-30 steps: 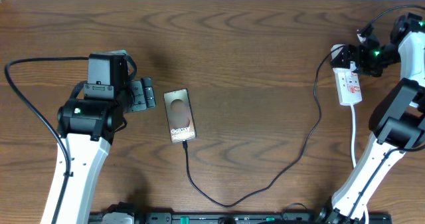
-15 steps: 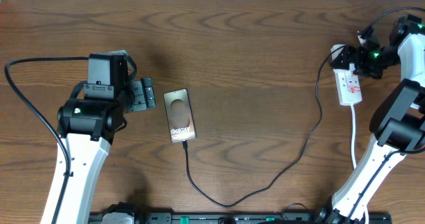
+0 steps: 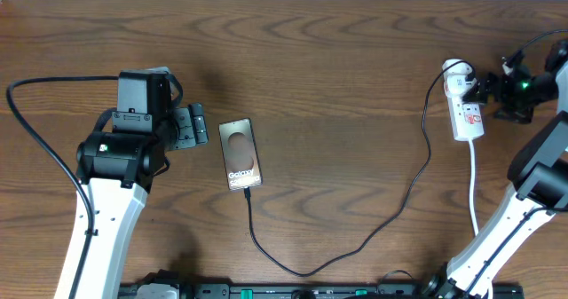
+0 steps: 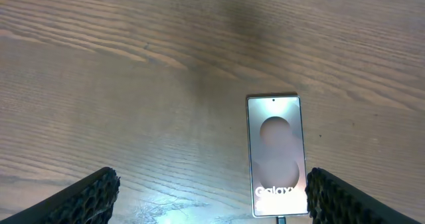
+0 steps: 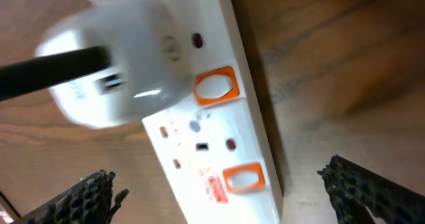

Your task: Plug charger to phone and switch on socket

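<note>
The phone (image 3: 240, 153) lies flat in the middle-left of the table, screen up. It also shows in the left wrist view (image 4: 275, 154). The charger, a thin black cable (image 3: 390, 212), runs from the phone's lower end in a loop to a white plug (image 5: 113, 71) in the socket (image 3: 465, 113). Its plug tip (image 4: 283, 219) sits at the phone's lower edge. The socket (image 5: 212, 137) has orange-framed switches. My left gripper (image 3: 201, 127) is open and empty just left of the phone. My right gripper (image 3: 490, 91) is open just right of the socket, above it.
A white cord (image 3: 473, 179) runs from the socket's near end toward the table's front along my right arm. The black cable's loop reaches close to the front edge (image 3: 306, 271). The table top is dark brown wood.
My right gripper has moved to the right, from over the socket's far end to beside it. The left arm, phone and cable have not moved.
</note>
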You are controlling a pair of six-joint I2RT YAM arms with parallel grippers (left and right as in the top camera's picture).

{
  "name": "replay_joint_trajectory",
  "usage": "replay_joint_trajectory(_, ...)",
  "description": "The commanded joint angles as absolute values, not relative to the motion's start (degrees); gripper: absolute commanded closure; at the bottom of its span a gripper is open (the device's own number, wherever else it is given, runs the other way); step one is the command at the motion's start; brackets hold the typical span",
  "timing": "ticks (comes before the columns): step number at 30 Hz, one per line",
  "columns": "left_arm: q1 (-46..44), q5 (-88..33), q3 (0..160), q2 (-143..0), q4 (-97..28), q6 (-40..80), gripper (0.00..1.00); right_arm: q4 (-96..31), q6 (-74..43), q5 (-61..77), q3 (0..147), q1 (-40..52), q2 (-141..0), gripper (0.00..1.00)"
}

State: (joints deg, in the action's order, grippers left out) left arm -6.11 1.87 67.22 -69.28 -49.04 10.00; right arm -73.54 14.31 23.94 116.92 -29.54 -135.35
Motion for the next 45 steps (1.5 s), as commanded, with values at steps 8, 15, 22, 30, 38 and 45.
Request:
replay_joint_trajectory(8,-6.20,2.61,67.94,-69.30,-49.06,8.82,0.09,-72.38,13.98,24.10,118.06,-27.70,-122.37,0.01)
replay_joint_trajectory(15,-6.20,2.61,67.94,-69.30,-49.06,8.82,0.09,-71.53,13.98,24.05,118.02,-25.85,-126.74,0.01)
replay_joint_trajectory(22,-6.20,2.61,67.94,-69.28,-49.06,8.82,0.09,-70.48,14.48,24.51,118.02,-24.25,-131.94,0.01)
replay_joint_trajectory(30,-6.20,2.61,67.94,-69.28,-49.04,8.82,0.09,-68.71,15.46,25.02,118.02,-21.74,-135.94,0.01)
replay_joint_trajectory(38,-6.20,2.61,67.94,-69.28,-49.06,8.82,0.09,-68.51,14.15,24.97,118.02,-20.03,-136.77,0.01)
replay_joint_trajectory(45,-6.20,2.61,67.94,-69.28,-49.04,8.82,0.09,-68.60,13.04,25.21,117.56,-19.99,-136.79,0.01)
